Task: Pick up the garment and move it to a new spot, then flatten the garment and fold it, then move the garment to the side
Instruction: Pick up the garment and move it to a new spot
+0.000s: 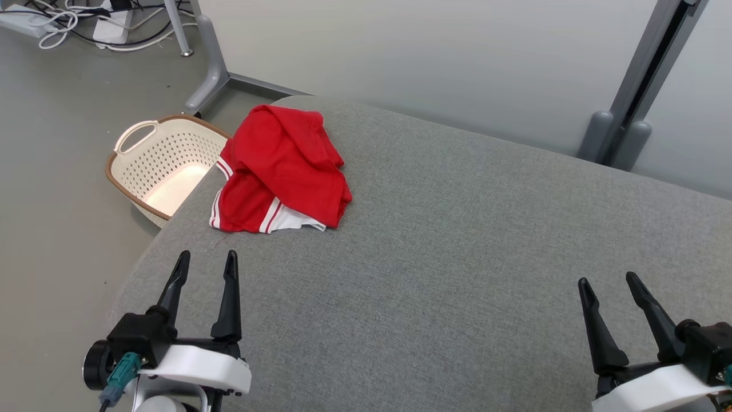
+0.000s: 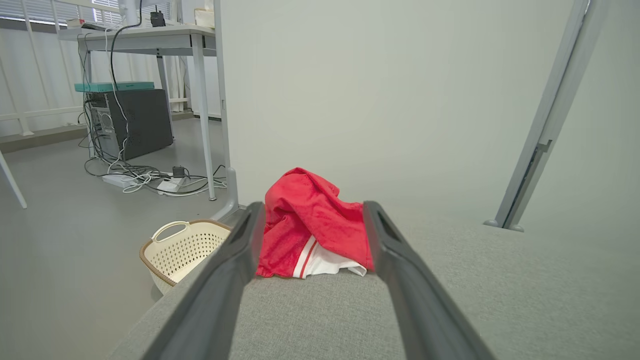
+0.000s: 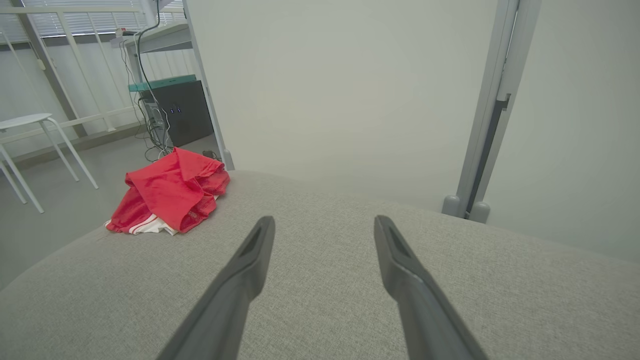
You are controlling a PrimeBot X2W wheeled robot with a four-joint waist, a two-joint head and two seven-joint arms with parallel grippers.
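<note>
The red garment (image 1: 280, 166), white-striped along one hem with a patch of white cloth showing beneath, lies crumpled in a heap near the far left corner of the grey upholstered surface (image 1: 457, 257), just inside its left edge. On the floor beside that corner stands a cream perforated laundry basket (image 1: 171, 151) with a brown rim and a loop handle; its pale bottom shows bare. The left gripper (image 1: 207, 256) hovers over the near left part of the surface, fingers spread and holding nothing, pointing at the garment, with bare fabric between them. In the left wrist view the garment (image 2: 310, 220) sits framed between the two fingers of the left gripper (image 2: 312, 206), and the basket (image 2: 185, 247) shows lower left. The right gripper (image 1: 607, 279) hangs over the near right edge, fingers likewise apart, well away from the garment (image 3: 170, 192). A pale partition panel (image 1: 429, 51) stands behind the far edge. Beyond are cables and power strips (image 2: 145, 180) on the floor, a dark computer tower (image 2: 135, 122) under a desk (image 2: 140, 37), and a white stool (image 3: 30, 122).
</note>
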